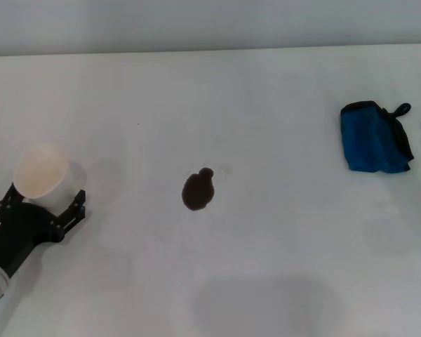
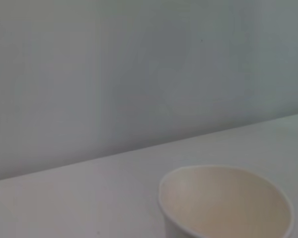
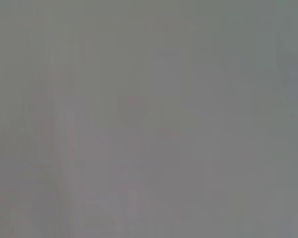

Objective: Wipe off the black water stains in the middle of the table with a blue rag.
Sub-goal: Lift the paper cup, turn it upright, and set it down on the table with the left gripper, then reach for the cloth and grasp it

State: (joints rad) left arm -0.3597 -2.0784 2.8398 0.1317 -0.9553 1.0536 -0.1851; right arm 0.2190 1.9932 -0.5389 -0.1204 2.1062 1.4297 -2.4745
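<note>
The black water stain (image 1: 198, 191) is a small dark blot with a knob on top, in the middle of the white table (image 1: 266, 267). The blue rag (image 1: 373, 137), folded, with black edging and a loop, lies at the far right, apart from the stain. My left gripper (image 1: 42, 207) is at the left edge with its fingers on either side of a white paper cup (image 1: 41, 174), which stands upright. The cup's rim also shows in the left wrist view (image 2: 223, 203). My right gripper is out of view, and its wrist view shows only plain grey.
The table's far edge (image 1: 210, 50) meets a pale wall. The tabletop lies bare between the cup, the stain and the rag.
</note>
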